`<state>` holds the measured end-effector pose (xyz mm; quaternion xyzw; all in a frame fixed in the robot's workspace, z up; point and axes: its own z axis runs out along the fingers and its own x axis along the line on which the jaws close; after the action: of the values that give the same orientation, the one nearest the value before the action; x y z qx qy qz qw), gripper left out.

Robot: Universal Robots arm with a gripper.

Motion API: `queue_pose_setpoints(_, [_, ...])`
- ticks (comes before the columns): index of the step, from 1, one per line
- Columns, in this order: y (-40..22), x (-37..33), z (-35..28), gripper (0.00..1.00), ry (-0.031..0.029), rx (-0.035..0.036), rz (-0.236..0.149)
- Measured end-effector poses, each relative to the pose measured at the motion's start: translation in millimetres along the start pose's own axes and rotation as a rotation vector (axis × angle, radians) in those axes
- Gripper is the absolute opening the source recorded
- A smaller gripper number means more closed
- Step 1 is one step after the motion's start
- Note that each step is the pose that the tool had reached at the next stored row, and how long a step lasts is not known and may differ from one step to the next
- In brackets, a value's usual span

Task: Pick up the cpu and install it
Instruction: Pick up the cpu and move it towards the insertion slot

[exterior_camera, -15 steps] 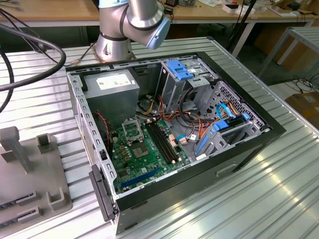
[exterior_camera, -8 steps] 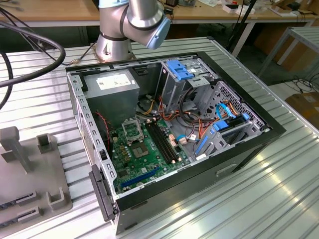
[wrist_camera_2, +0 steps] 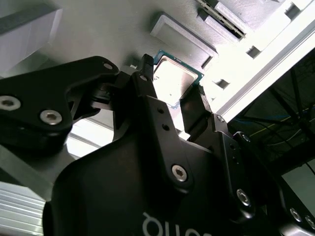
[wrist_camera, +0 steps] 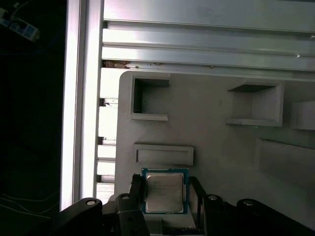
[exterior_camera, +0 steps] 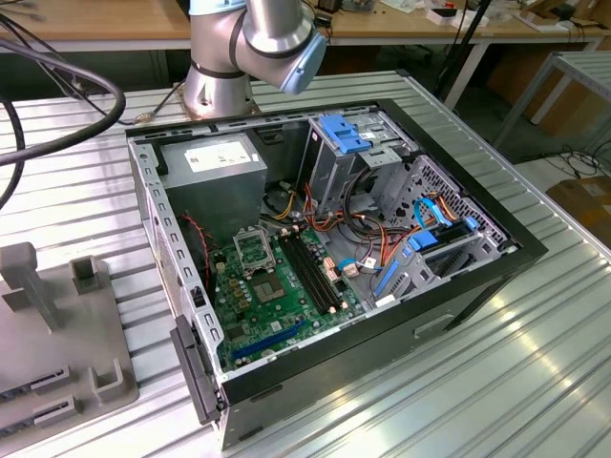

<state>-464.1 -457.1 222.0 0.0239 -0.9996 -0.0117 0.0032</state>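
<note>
A low grey raised bar (wrist_camera: 164, 155) is standing just beside the small flat silver-topped square cpu (wrist_camera: 165, 192) on the pale grey plastic holder (wrist_camera: 221, 162), blocking that side. In the exterior view, the black computer case (exterior_camera: 458, 296) is lying open from above. Inside, the big grey metal box (exterior_camera: 215, 170) and orange and yellow wires (exterior_camera: 284, 204) are crowding the square black-and-metal socket (exterior_camera: 250, 250).

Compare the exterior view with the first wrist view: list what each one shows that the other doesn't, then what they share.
Exterior view: the open computer case, its motherboard with the framed socket, the power supply, and the arm's base. First wrist view: the cpu lying on the grey tray, with the gripper at it. Both: the grey tray and the ribbed metal table.
</note>
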Motion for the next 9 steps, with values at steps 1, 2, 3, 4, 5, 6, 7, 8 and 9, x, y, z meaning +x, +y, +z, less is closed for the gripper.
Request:
queue_pose_setpoints(1, [0.0, 0.0, -0.1, 0.47, -0.0001, 0.0000, 0.000])
queue_pose_setpoints(2, [0.0, -0.2, -0.4, 0.47, -0.0001, -0.0001, 0.000])
queue_pose_setpoints(3, [0.1, -0.3, -0.9, 0.47, 0.0000, -0.0001, 0.000])
queue_pose_setpoints(4, [0.1, -0.2, -1.2, 0.47, -0.0001, -0.0002, 0.000])
queue_pose_setpoints(5, [0.0, -0.2, -1.8, 0.47, -0.0001, -0.0002, 0.000])
queue_pose_setpoints(6, [0.1, -0.2, -2.5, 0.47, 0.0000, -0.0001, 0.000])
queue_pose_setpoints(7, [0.1, -0.2, -3.0, 0.47, 0.0000, -0.0001, 0.000])
queue_pose_setpoints(8, [0.1, -0.2, -3.7, 0.47, -0.0002, -0.0002, 0.000])
queue_pose_setpoints(9, [0.1, -0.2, -5.1, 0.47, 0.0001, -0.0001, 0.000])
